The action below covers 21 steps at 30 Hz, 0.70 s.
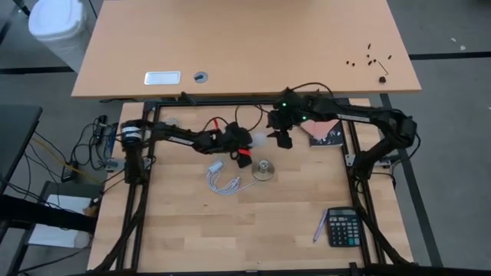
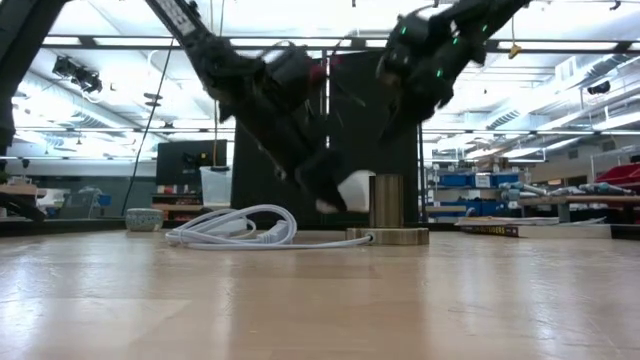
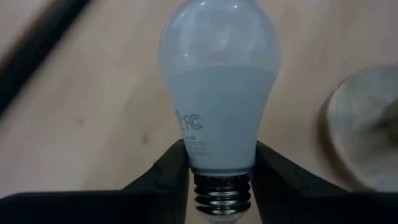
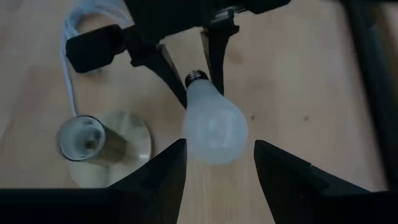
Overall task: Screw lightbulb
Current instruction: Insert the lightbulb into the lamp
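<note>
From above, we see the left gripper (image 1: pixel 252 142) near the middle of the table (image 1: pixel 291 222), with the lightbulb (image 1: pixel 261 139) showing only as a pale spot at its tip. The socket (image 1: pixel 264 169) sits at about five o'clock from it, close by, and the white cable (image 1: pixel 222 180) coils at seven o'clock. The right gripper (image 1: pixel 282 136) hovers just at three o'clock of the lightbulb. A calculator (image 1: pixel 344 228) lies far off toward the front right corner. Here the arms hide most of both sets of fingers.

At table height, the left gripper (image 2: pixel 325 190) slants down, and the lightbulb (image 2: pixel 354 190) is a white patch beside the upright socket (image 2: pixel 386 208), half covered by the dark fingers; it seems clear of the table, though we cannot be sure. The right gripper (image 2: pixel 425 95) hangs higher, its fingertips hard to make out.

From the left wrist, the lightbulb (image 3: pixel 217 93) fills the frame. The two fingers (image 3: pixel 166 171) press against its neck on either side just above the screw base, so the left gripper is grasping it. The socket (image 3: pixel 364 140) is cut off at the edge.

From the right wrist, the right gripper (image 4: pixel 217 168) stands spread and empty, its fingers either side of the lightbulb (image 4: pixel 213 124) without touching it. The left gripper (image 4: pixel 191 78) pinches the bulb's base, and the socket (image 4: pixel 99 143) stands beside it.
</note>
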### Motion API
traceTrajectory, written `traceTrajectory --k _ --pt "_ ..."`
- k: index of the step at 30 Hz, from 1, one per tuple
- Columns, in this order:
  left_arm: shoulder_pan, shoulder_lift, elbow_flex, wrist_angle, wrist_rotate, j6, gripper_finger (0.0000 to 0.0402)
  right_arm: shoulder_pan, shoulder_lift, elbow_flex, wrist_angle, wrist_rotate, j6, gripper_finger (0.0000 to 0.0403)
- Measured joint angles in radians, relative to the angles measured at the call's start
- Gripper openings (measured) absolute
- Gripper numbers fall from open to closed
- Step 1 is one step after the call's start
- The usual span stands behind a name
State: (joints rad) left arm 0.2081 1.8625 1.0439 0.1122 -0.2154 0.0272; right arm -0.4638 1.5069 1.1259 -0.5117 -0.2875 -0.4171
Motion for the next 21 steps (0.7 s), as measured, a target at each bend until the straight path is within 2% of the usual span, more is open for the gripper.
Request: traceTrajectory --k 5,9,15,21 --pt "0.0 -0.12 0.0 -0.014 0.03 0.052 0.0141 0.054 -0.13 0.002 -0.02 0.076 -0.053 0.0198" --pt "0.001 -0.209 0.001 -0.033 0.118 0.072 0.0141 0.122 -0.23 0.002 -0.064 0.115 -0.138 0.0205" --pt "0.001 -0.26 0.001 -0.01 0.358 0.065 0.0141 0.251 -0.309 0.002 -0.079 0.186 -0.203 0.0241" --pt "-0.002 -0.26 0.001 0.006 0.563 0.014 0.0142 0.414 -0.308 0.002 -0.084 0.296 -0.192 0.031"
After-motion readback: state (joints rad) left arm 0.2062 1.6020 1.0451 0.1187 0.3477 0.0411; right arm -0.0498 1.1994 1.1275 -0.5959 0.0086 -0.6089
